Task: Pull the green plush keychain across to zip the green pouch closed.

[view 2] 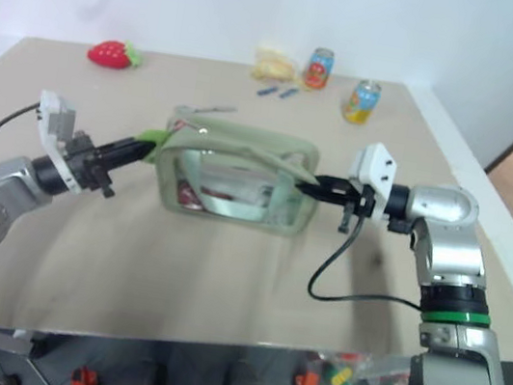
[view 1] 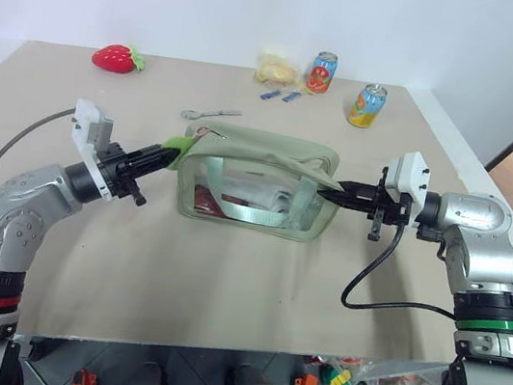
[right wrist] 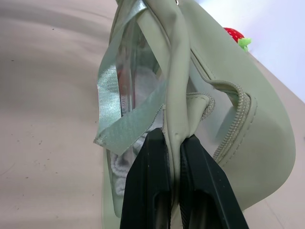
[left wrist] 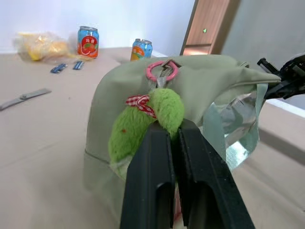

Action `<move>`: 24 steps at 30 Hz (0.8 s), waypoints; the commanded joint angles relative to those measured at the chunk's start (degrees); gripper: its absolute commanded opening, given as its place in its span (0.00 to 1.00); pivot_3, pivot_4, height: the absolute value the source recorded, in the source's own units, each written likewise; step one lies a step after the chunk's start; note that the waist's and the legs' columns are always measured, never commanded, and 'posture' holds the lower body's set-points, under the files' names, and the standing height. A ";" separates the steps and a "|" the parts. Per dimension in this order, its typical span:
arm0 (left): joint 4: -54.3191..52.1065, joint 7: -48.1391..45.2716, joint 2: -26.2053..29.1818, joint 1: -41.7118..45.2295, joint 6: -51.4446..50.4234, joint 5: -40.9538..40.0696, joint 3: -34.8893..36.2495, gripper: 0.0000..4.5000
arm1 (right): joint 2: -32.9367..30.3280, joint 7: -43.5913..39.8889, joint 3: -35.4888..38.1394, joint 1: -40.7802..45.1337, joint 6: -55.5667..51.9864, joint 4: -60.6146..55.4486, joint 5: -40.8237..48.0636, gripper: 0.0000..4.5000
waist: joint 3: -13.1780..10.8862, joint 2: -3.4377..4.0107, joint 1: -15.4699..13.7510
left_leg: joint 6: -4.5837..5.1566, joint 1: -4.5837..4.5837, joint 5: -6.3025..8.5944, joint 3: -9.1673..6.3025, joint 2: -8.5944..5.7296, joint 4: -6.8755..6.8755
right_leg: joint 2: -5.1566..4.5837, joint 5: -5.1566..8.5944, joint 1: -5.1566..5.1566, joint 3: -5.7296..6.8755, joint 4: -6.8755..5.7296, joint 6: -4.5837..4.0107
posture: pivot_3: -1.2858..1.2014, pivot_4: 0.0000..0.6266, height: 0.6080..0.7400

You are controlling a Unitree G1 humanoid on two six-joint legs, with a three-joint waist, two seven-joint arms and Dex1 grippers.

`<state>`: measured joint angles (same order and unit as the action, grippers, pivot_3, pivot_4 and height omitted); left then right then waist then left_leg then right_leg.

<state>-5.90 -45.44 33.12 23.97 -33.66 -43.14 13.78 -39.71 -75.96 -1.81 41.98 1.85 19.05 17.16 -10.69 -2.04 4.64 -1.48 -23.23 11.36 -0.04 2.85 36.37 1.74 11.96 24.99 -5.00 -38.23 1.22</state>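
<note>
The green pouch (view 1: pixel 260 169) stands in the middle of the table with its clear window facing me and its top zipper (right wrist: pixel 238 124) partly open at the right end. The green plush keychain (left wrist: pixel 143 124) hangs from a pink ring (left wrist: pixel 162 70) at the pouch's left end. My left gripper (view 1: pixel 163 153) is shut on the plush, its fingers (left wrist: pixel 147 162) pinching the fuzzy body. My right gripper (view 1: pixel 326 194) is shut on the fabric seam (right wrist: pixel 174 95) at the pouch's right end, beside a webbing strap (right wrist: pixel 128 126).
A red strawberry toy (view 1: pixel 114 57) lies at the far left. Two drink cans (view 1: pixel 322 71) (view 1: pixel 368 105), a yellow bag (view 1: pixel 278 66) and small blue packets (view 1: pixel 280 95) sit at the back. A metal strip (view 1: pixel 210 114) lies behind the pouch. A black cable (view 1: pixel 370 279) hangs under my right arm.
</note>
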 commanded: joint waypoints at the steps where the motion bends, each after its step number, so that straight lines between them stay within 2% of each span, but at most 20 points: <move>1: -0.82 -0.02 -0.08 0.24 0.58 -0.23 0.91 0.01 | -0.74 -0.10 0.25 -0.04 0.45 -1.53 -0.59 0.00 | 0.00 0.00 0.00 | 0.00 0.00 0.00 0.00 0.00 0.00 | 0.00 0.00 0.00 -0.01 0.00 0.01 | 0.52 0.24 1.00; 7: -1.29 0.49 -0.50 4.52 -0.29 -2.27 1.95 0.01 | -0.72 -0.25 0.21 0.25 0.62 -0.85 -1.15 0.00 | 0.00 -0.01 -0.05 | 0.00 -0.02 0.00 -0.02 -0.01 0.00 | 0.00 -0.01 0.01 0.01 0.00 0.01 | 0.52 0.24 1.00; 11: -2.07 -1.03 -0.68 12.78 -1.10 -1.33 -2.49 0.01 | -0.51 -0.27 -0.04 0.42 0.97 -0.15 -1.53 0.00 | -0.01 -0.03 -0.15 | -0.01 -0.07 -0.01 -0.06 -0.04 0.06 | -0.01 -0.03 -0.02 0.04 0.01 0.05 | 0.52 0.24 1.00; 14: 0.29 -3.72 -2.91 18.34 -0.40 0.79 -7.64 0.01 | -0.05 -0.17 -0.36 0.91 1.31 0.53 -1.94 0.00 | 0.00 -0.02 -0.10 | -0.01 -0.01 0.00 0.02 -0.08 0.06 | -0.03 -0.05 -0.05 -0.09 0.02 0.08 | 0.52 0.24 1.00; 18: 5.50 -7.18 -4.64 21.42 3.22 7.04 -13.66 0.01 | 0.36 -0.10 -0.58 0.90 1.73 0.51 -2.22 0.00 | 0.00 -0.01 0.02 | -0.01 0.02 -0.01 0.02 -0.10 0.05 | -0.02 -0.05 -0.06 -0.14 0.01 0.09 | 0.52 0.24 1.00; 24: 10.49 -10.77 -3.76 23.90 4.43 12.57 -17.25 0.01 | 0.47 0.43 -0.44 0.17 1.79 -0.38 -2.16 0.00 | 0.00 -0.01 0.01 | -0.01 0.01 -0.01 -0.03 -0.07 0.02 | 0.07 -0.06 -0.02 -0.13 -0.01 0.06 | 0.52 0.24 1.00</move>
<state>4.62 -55.15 28.32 46.45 -29.78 -31.62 -3.14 -39.39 -75.65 -2.16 42.44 3.18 19.92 15.36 -10.69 -2.05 4.65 -1.48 -23.21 11.35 -0.05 2.78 36.40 1.80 11.90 24.95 -5.16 -38.23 1.28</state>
